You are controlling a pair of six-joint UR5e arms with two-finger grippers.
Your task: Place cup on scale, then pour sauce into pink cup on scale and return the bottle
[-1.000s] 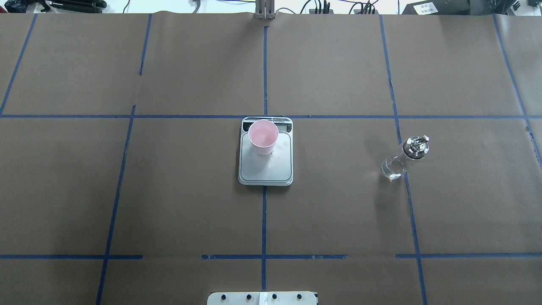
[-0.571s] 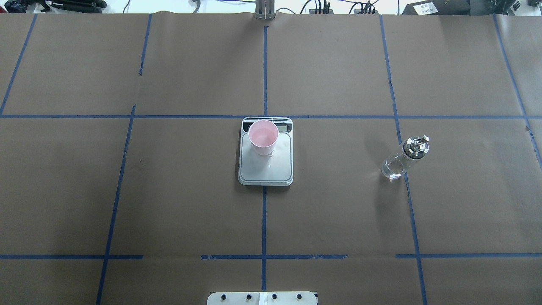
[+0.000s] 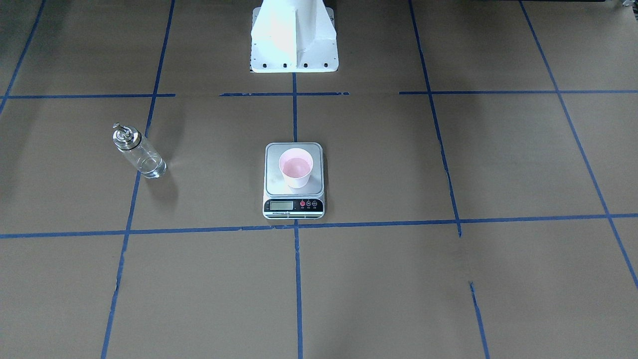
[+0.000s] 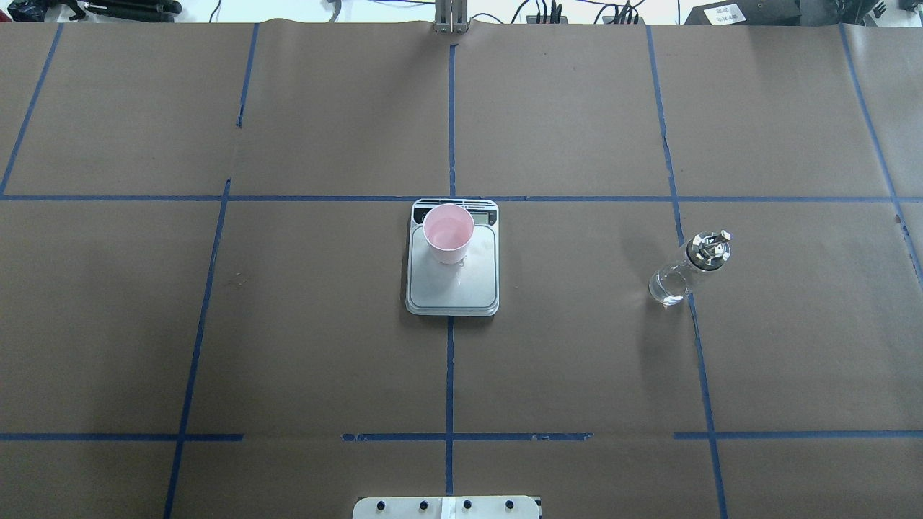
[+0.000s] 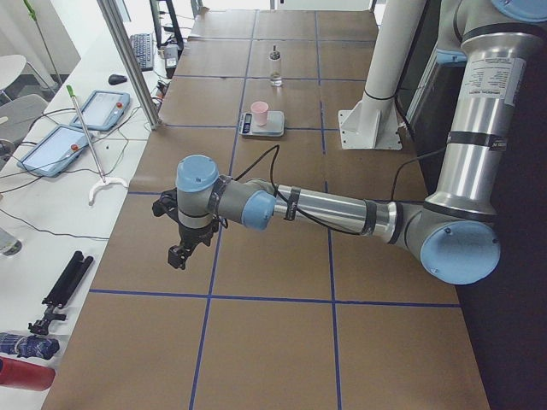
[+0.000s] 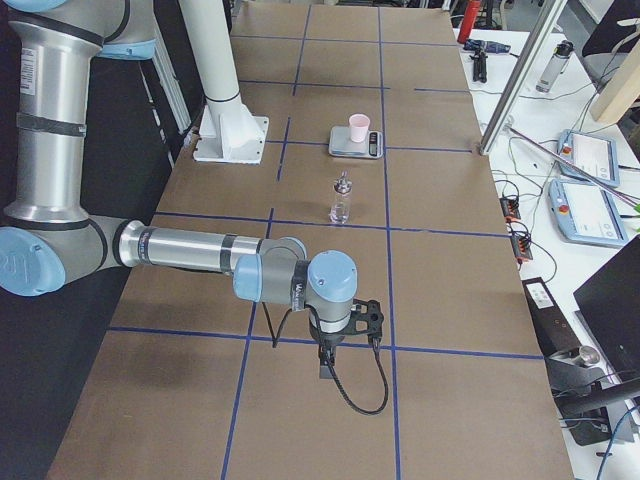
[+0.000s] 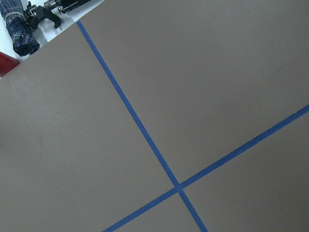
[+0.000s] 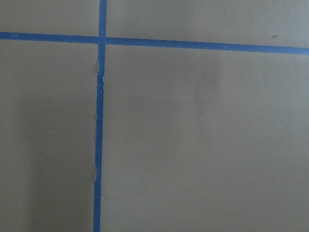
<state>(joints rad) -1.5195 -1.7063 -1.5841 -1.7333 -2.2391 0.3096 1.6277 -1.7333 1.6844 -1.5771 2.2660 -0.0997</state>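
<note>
At mid-table: the scale [image 4: 452, 292] is lying flat on the brown paper, its display end pointing away from the robot, with a blue tape line [image 4: 449, 375] running under it.
Cup [image 4: 448, 232]: it is standing upright on the scale's steel platform, toward the display end, mouth up and pink inside showing.
Sauce: I am not making it out for certain, either in the cup or in the bottle.
Bottle [image 4: 685, 272]: it is standing upright on the table [image 4: 288, 324], well apart from the scale on the robot's right, its base just beside a tape line and its silver pourer cap on top; nothing is touching it.
Left arm: it is reaching long and well above the table's left end, far from the scale.
Left gripper [image 5: 178, 254]: it is pointing down over bare paper, holding nothing that I can see; only the side view is showing it, and the fingers are wide apart.
Left wrist camera: it is looking at paper, two crossing tape lines and a corner of the table's edge.
Right arm: it is stretching out likewise over the right end, with a black cable looping beside the wrist.
Right gripper [image 6: 326, 368]: it is pointing down near a tape crossing, well away from the bottle; it is wide open.
Base [image 3: 294, 37]: the white pedestal is standing at the robot's edge of the table.
</note>
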